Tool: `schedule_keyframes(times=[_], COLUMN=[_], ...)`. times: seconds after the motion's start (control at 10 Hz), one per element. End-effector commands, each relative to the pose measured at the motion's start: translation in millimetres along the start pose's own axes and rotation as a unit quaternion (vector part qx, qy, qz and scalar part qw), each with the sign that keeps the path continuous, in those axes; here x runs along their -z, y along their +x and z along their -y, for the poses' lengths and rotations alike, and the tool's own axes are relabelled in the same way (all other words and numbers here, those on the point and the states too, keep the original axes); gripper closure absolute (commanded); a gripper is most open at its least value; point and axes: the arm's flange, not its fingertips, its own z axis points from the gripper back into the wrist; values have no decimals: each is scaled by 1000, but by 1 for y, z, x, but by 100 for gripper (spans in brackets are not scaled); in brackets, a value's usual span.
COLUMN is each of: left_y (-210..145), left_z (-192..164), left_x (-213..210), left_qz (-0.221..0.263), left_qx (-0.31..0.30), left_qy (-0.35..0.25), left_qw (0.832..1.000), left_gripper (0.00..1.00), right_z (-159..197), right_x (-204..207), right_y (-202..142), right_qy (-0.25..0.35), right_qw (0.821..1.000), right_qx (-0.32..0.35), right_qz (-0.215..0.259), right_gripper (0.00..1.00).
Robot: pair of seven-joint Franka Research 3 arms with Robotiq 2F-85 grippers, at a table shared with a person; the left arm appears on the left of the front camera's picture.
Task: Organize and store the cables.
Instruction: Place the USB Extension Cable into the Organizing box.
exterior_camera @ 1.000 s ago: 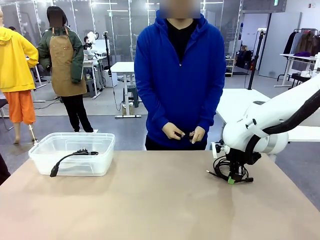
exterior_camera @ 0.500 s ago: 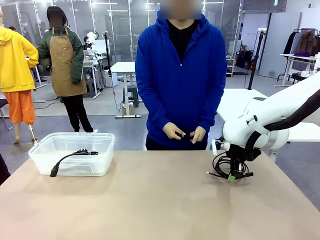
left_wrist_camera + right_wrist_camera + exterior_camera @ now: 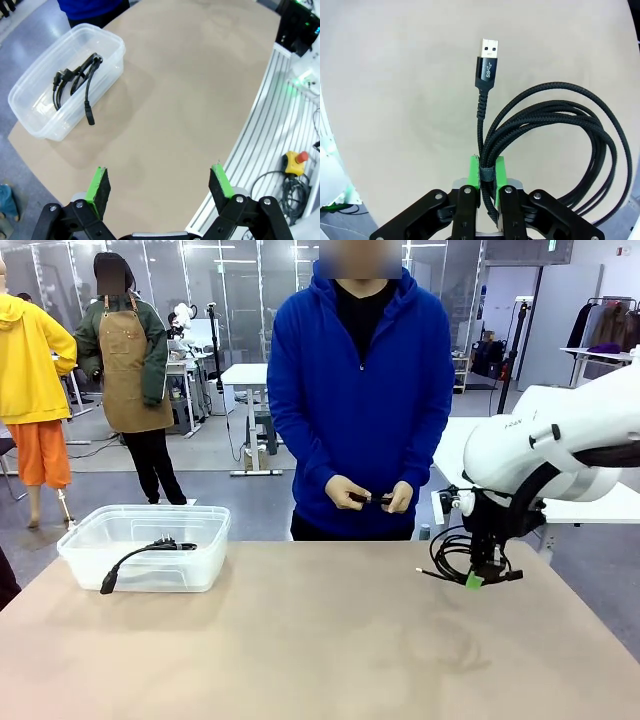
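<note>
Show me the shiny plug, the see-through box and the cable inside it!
Shiny plug (image 3: 489, 50), right wrist view, its metal tip.
See-through box (image 3: 172, 572), front view, its front wall.
Cable in the box (image 3: 88, 97), left wrist view, its dangling strand.

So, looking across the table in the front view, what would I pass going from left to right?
A clear plastic bin with a black cable in it → person in blue at the far edge → coiled cable held by the shut right end effector.
</note>
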Motion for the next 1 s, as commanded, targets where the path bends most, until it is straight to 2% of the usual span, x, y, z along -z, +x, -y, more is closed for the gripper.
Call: schedule_keyframes(times=[0.0, 0.2, 0.5, 0.6, 0.9], left_y=[1, 1, 1, 1, 1], left_z=[1, 1, 1, 1, 1], left_x=[-1, -1, -1, -1, -1], left_qz=[-1, -1, -1, -1, -1], left_qx=[4, 4, 4, 4, 4], left_qy=[-5, -5, -5, -5, -5], left_qw=[1000, 1000, 1000, 1000, 1000], left_gripper=[0, 0, 0, 0, 0], right_z=[-24, -47, -76, -85, -93], right_x=[6, 4, 8, 9, 28], right_y=[4, 44, 129, 157, 206], right_qy=[-9, -15, -6, 27, 13], right_qw=[1000, 998, 992, 990, 989], right_qx=[-29, -65, -122, -140, -139], right_qz=[-2, 1, -12, 2, 41], right_gripper=[99, 99, 99, 99, 99])
